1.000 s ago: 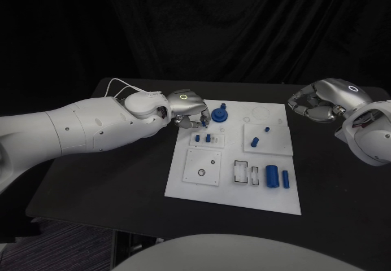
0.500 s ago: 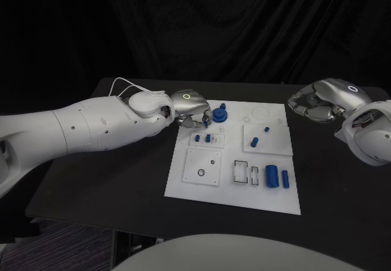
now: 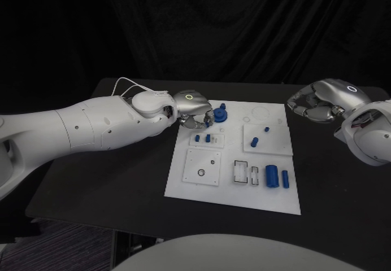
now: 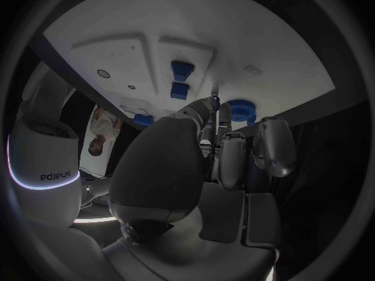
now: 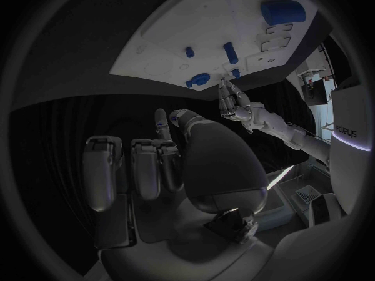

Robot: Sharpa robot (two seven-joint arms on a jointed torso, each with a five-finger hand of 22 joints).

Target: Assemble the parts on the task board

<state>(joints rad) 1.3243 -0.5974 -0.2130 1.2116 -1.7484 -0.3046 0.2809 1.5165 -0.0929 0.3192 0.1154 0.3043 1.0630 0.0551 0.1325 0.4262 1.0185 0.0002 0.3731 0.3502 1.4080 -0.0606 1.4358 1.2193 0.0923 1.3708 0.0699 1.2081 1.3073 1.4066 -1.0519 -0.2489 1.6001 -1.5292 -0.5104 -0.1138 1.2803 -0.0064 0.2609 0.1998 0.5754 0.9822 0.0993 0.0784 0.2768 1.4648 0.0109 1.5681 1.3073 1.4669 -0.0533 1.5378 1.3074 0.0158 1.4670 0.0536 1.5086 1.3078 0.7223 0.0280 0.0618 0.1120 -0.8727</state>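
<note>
Though seemingly small, blue parts (image 3: 271, 176).

1. The task board (image 3: 232, 192) looks like smooth white plastic with a matt face, and the raised square plates on it share that finish.
2. The parts (image 3: 271, 176) look like blue plastic, smooth with a slight sheen; the round knob-like part (image 3: 219, 117) looks ridged.
3. The desk (image 3: 114, 169) is black and matt, giving no reflections.
4. The left hand (image 3: 193, 110) is silvery metal-look, glossy on its domed back; its fingers (image 4: 231, 162) are satin grey.
5. The right hand (image 3: 319, 101) has the same polished silver shell.
6. Both arms wear smooth, glossy white plastic casing.
7. The backdrop looks like black cloth hanging in folds.
</note>
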